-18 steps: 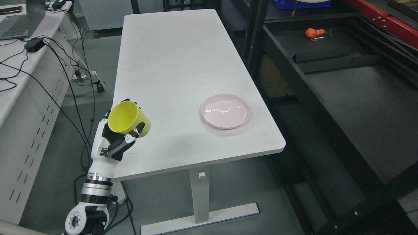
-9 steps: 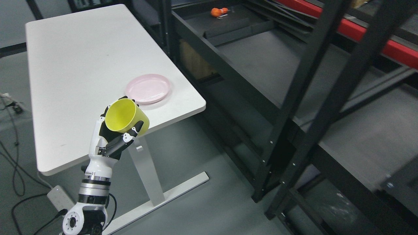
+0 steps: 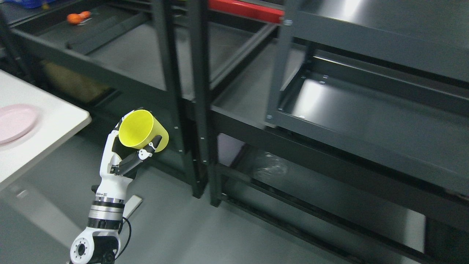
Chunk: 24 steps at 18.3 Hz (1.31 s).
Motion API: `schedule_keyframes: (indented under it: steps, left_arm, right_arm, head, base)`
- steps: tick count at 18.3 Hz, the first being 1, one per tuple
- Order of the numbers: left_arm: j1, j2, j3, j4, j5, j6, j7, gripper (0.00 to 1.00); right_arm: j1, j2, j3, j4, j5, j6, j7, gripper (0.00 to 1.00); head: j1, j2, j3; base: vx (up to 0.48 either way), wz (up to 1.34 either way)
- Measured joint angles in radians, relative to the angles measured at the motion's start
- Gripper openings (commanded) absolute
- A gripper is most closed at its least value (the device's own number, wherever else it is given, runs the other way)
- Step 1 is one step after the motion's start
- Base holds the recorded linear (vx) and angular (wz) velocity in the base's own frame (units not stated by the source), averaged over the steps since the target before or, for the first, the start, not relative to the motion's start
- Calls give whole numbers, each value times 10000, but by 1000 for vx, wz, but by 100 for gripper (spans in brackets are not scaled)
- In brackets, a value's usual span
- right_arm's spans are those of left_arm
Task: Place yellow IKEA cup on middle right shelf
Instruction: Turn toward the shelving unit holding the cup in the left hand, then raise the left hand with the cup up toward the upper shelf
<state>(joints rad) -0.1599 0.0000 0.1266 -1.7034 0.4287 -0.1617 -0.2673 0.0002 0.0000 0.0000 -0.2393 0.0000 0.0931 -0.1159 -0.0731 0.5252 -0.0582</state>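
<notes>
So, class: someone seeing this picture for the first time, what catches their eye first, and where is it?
The bright yellow cup, tilted with its mouth toward the camera and gripped in the robot's left hand at lower left. Behind it, dark metal shelving fills the middle and right, with a pink plate on the white table at the left edge.

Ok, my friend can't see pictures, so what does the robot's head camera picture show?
The robot's left hand holds a yellow cup tilted in the air, in front of dark metal shelves. At the left edge, a pink plate sits on a white table, and a small orange thing lies on a far shelf.
</notes>
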Motion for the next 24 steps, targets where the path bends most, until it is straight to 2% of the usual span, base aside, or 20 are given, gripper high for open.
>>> schedule_keyframes:
  steps: [9, 17, 19, 24]
  left_arm:
    - [11, 0, -41, -52, -2, 21, -8, 1]
    - [-69, 0, -154, -82, 2, 7, 18, 2]
    - [-99, 1, -393, -96, 4, -35, 12, 2]
    - [-507, 1, -1888, -197, 2, -183, -18, 2]
  right_arm:
    - [5, 0, 0, 1, 0, 0, 0, 99]
    - [-10, 0, 0, -2, 0, 0, 0, 99]
    - [-1, 0, 0, -1, 0, 0, 1, 99]
    - [-2, 0, 0, -1, 0, 0, 1, 99]
  head:
    - [0, -5, 0]
    - [0, -5, 0]
    - [0, -4, 0]
    - [0, -4, 0]
  base:
    - [-120, -997]
    - [55, 83]
    - [71, -139]
    - [111, -255]
